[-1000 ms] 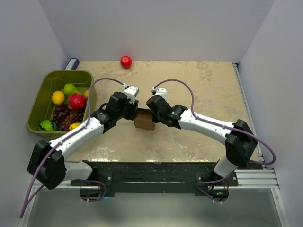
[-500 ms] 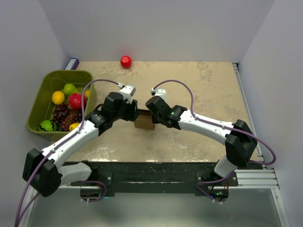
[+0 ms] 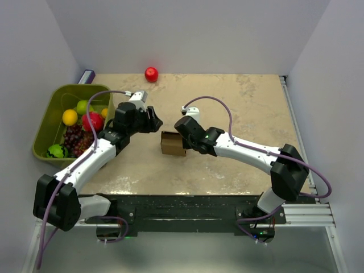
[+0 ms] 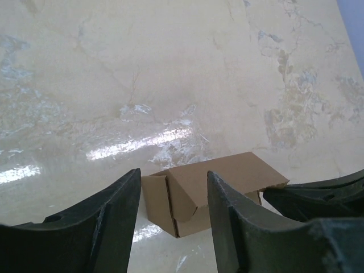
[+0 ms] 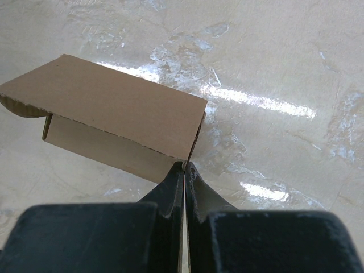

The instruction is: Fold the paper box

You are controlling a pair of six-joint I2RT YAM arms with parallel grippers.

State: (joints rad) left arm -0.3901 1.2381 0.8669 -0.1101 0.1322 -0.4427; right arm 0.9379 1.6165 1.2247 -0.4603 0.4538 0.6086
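Okay, I'm seeing the paper box (image 3: pixel 170 143) sitting as a small squarish box on the table (image 3: pixel 244 108), between the two arms, with its top flap lying over it. The right gripper (image 5: pixel 185 166) is pinching tight on the box's corner edge. The left gripper (image 4: pixel 173 176) is hovering part open, clear of the box, on the green bin (image 3: pixel 44 122) side.

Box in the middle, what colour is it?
The box is plain brown; the right wrist view shows it best.
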